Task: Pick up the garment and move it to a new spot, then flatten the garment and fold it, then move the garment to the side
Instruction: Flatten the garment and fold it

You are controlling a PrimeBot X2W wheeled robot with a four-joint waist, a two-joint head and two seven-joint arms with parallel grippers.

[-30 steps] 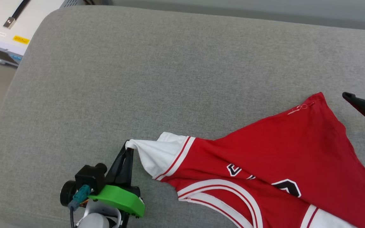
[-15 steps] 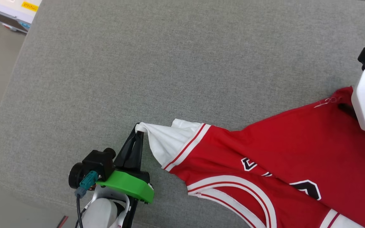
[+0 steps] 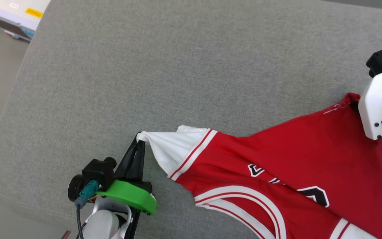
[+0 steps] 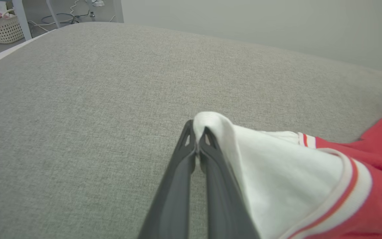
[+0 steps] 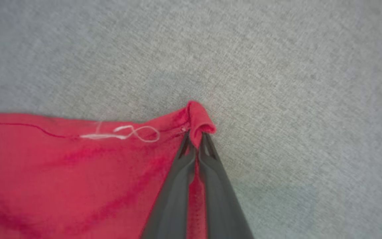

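Grey cushion (image 3: 177, 66); garment (image 3: 277, 159) cropped lower right.

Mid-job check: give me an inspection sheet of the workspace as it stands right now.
Surface: grey fabric cushion, unmarked.
Job's things: garment lies rumpled, unfolded; loose white thread near its red corner.
Clutter: nothing seen.
Grippers: left gripper shut on the tip of the garment's white sleeve; right gripper shut on its red corner.
Cables: dark cable at the left wrist camera; cables on the floor.
Surroundings: white box with a yellow label, white basket, pale wall.
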